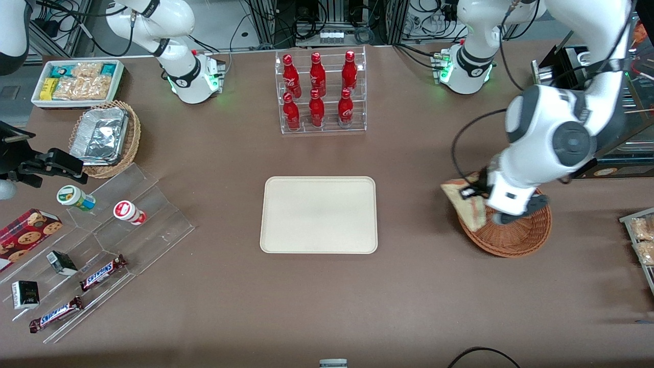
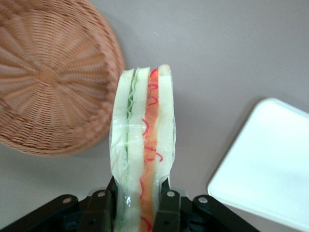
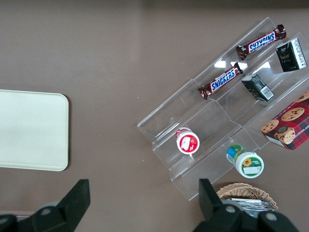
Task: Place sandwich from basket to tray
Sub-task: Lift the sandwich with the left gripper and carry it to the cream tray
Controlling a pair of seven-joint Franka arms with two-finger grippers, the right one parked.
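My gripper [image 2: 140, 205] is shut on the sandwich [image 2: 142, 130], a wrapped wedge of white bread with its green and red filling edge showing. The sandwich is held in the air over bare table, between the reddish-brown wicker basket [image 2: 48, 77] and a corner of the cream tray [image 2: 270, 164]. In the front view the gripper [image 1: 474, 193] hangs over the basket's [image 1: 513, 239] rim on the side toward the tray [image 1: 319, 214], and the sandwich [image 1: 462, 202] sticks out past that rim. The basket's visible inside holds nothing. Nothing lies on the tray.
A clear rack of red bottles [image 1: 319, 92] stands farther from the front camera than the tray. Toward the parked arm's end are a snack bin [image 1: 76, 82], a tan basket with foil containers [image 1: 102, 137] and a clear stepped stand [image 1: 102, 245] with bars and cups. Snack packets [image 1: 641, 237] lie at the working arm's end.
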